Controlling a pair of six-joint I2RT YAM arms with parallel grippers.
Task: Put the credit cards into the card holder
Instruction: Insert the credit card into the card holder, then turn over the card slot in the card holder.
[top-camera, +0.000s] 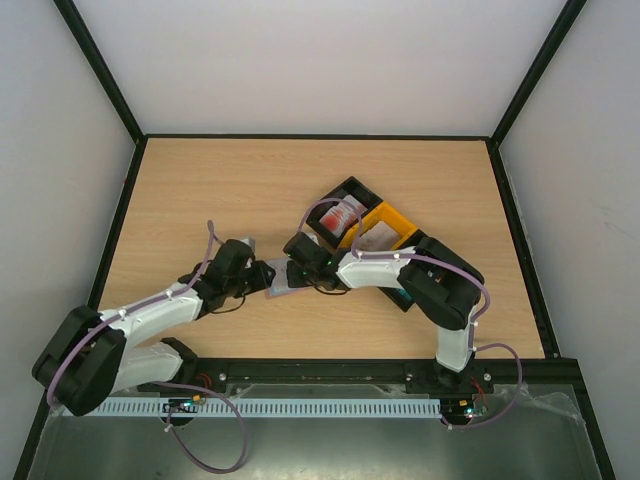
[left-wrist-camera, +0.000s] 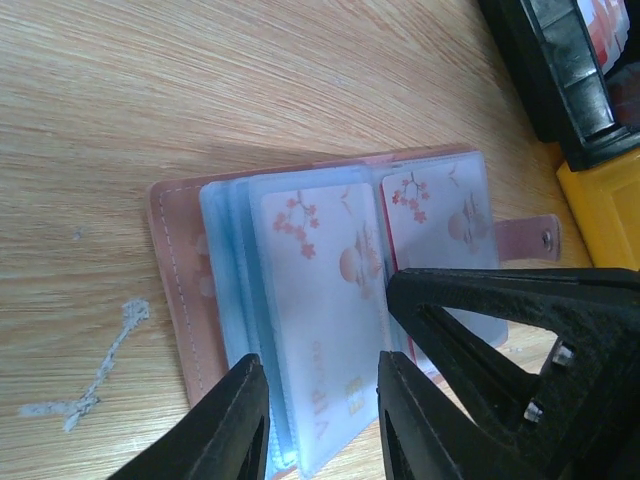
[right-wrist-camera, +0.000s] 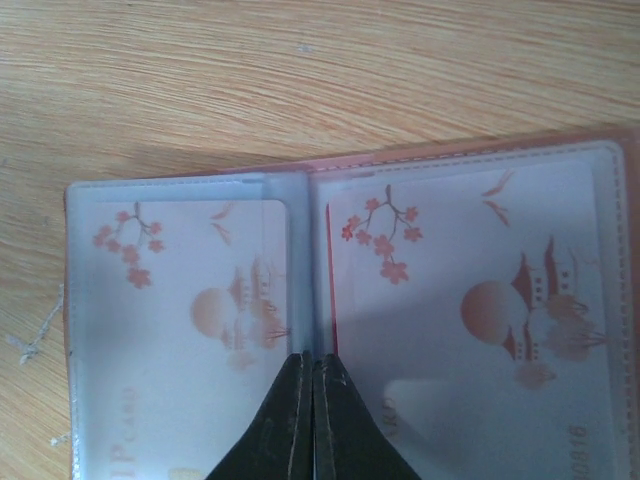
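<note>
The card holder lies open on the wooden table, its reddish-brown cover under clear blue-tinted sleeves. A white credit card with red blossoms sits in the left sleeve and a second one in the right sleeve. My right gripper is shut, its tips on the centre fold between the two sleeves with nothing visible between them. My left gripper is open over the near edge of the holder, one finger on either side of the left sleeve's card.
A black tray and a yellow tray stand just behind the holder, each with a card inside. In the left wrist view they are at the upper right, the black tray above the yellow one. Black frame rails border the table.
</note>
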